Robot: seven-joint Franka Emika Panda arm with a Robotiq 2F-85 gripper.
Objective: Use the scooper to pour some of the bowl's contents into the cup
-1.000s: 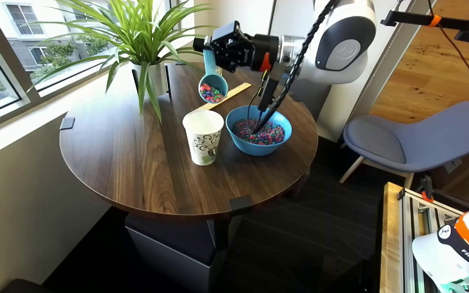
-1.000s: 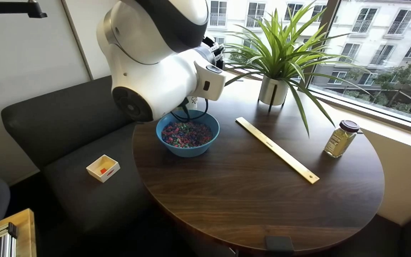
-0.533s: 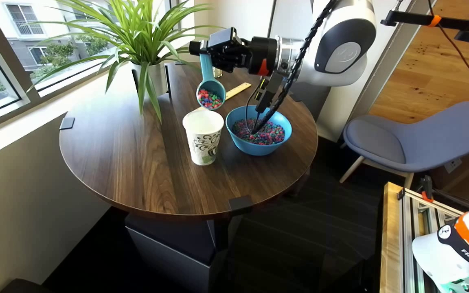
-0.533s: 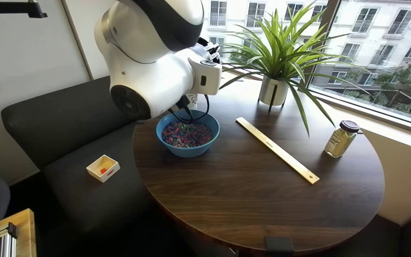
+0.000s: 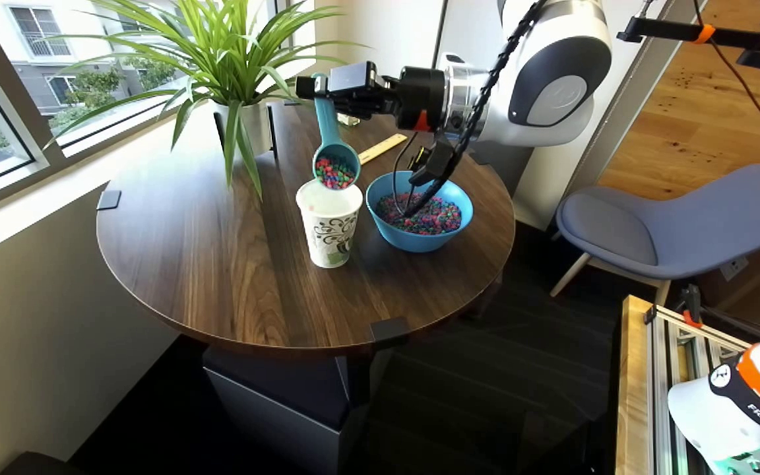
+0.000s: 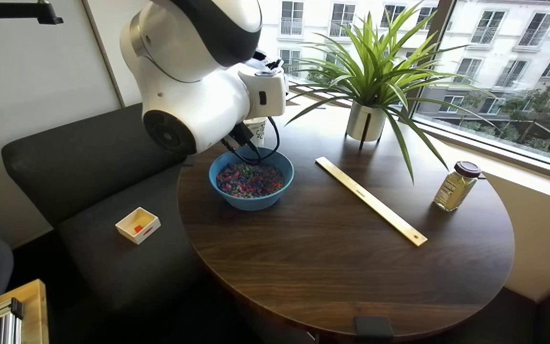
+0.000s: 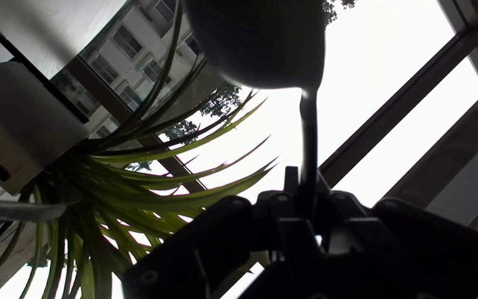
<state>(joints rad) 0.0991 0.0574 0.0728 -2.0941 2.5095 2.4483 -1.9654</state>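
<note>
My gripper (image 5: pixel 315 88) is shut on the handle of the light-blue scooper (image 5: pixel 352 158). The scooper's head hangs down, tilted, with multicoloured pieces inside, and overlaps the cup's back rim in an exterior view. The white cup (image 5: pixel 331 234) with a swirl pattern stands upright on the table; a faint pink spot shows inside its rim. The blue bowl (image 5: pixel 413 239) of multicoloured pieces stands beside it. In an exterior view the arm hides the scooper and part of the cup (image 6: pixel 258 130); the bowl (image 6: pixel 251 204) shows fully. The wrist view shows the scooper's dark underside (image 7: pixel 264 45) above the gripper (image 7: pixel 307 195).
A wooden ruler (image 6: pixel 371 201) lies on the round table (image 5: pixel 221 277). A potted plant (image 5: pixel 248 128) stands by the window, its leaves close to the gripper. A jar (image 6: pixel 456 186) stands near the table edge. A cable (image 5: pixel 466 142) hangs from the arm over the bowl.
My gripper has moved down and a little left in an exterior view. The scooper has come lower, from behind the cup to its rim. Cup and bowl have not moved.
</note>
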